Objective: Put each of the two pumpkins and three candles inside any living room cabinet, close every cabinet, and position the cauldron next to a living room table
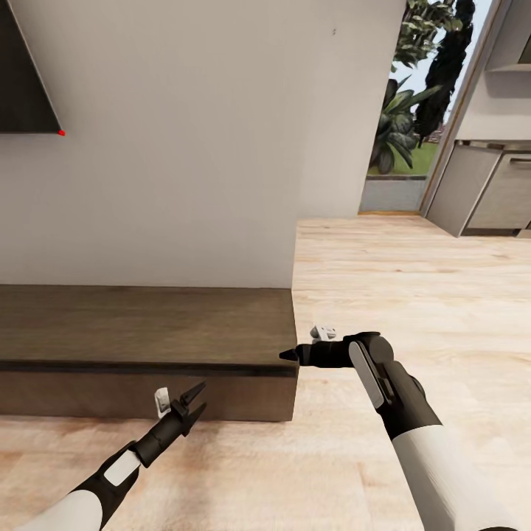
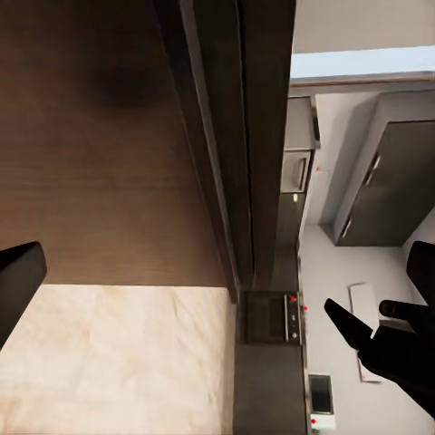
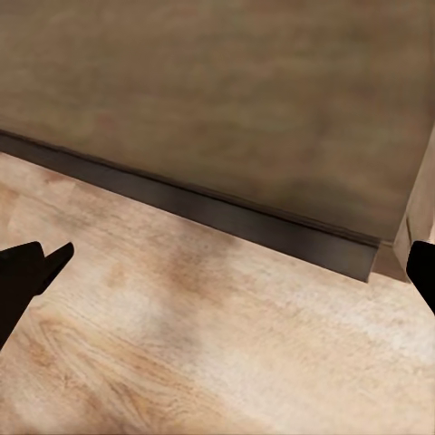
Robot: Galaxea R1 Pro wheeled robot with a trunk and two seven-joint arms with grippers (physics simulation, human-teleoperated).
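The cabinet [image 1: 140, 324] is a long, low, dark brown unit against the white wall, and its plain front panels look shut. My left gripper [image 1: 198, 398] is open just in front of the front panel [image 2: 100, 136], low near the floor, with nothing between its fingers. My right gripper [image 1: 289, 355] is level with the cabinet's right end, pointing at the top's corner. Its wrist view has the fingers [image 3: 27, 272] wide apart over the floor beside the cabinet top [image 3: 227, 91], so it is open and empty. Pumpkins, candles, cauldron and table are out of view.
Light wood floor [image 1: 413, 295] stretches to the right of the cabinet. A dark screen [image 1: 22, 74] hangs on the wall at upper left. A glazed opening with plants [image 1: 413, 110] and grey kitchen cupboards [image 1: 487, 184] stand at the far right.
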